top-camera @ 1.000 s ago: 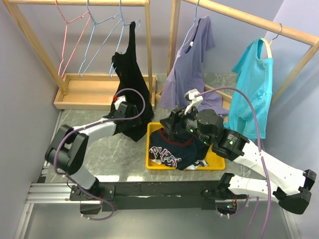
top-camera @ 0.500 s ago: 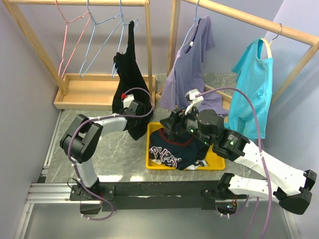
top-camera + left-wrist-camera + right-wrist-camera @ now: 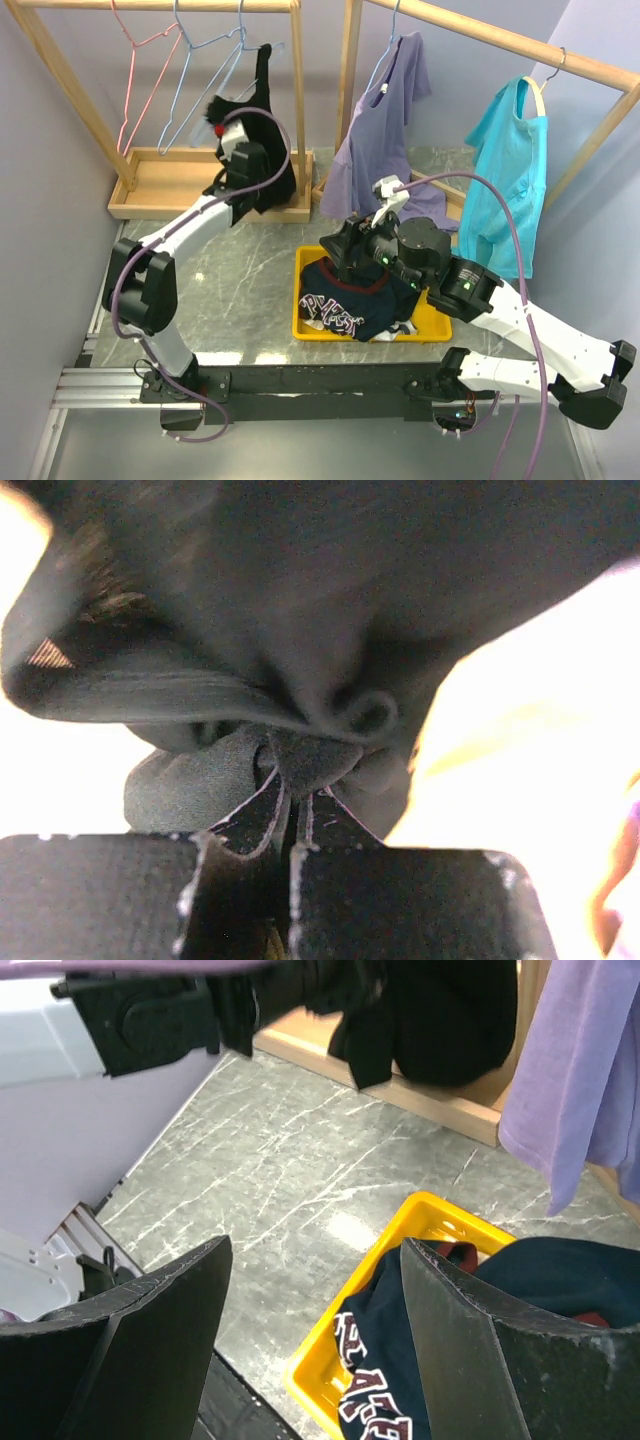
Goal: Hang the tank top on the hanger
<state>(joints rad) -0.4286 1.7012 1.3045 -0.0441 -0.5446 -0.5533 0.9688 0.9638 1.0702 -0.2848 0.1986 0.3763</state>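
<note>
The black tank top hangs by one strap from the pale blue-grey hanger on the left wooden rack. Its lower part is bunched and lifted. My left gripper is raised in front of the rack, shut on a fold of that black fabric. In the left wrist view the fingers pinch the tank top, which fills the view. My right gripper hovers open over the left end of the yellow bin with nothing between its fingers. The right wrist view shows the tank top at the top.
A yellow bin holds a dark printed garment. A pink hanger and a blue one hang on the left rack above its wooden base tray. A lilac shirt and a teal shirt hang on the right rack.
My left gripper has closed on the lower part of the tank top and lifted it up and back toward the rack. The right arm has stayed in place.
</note>
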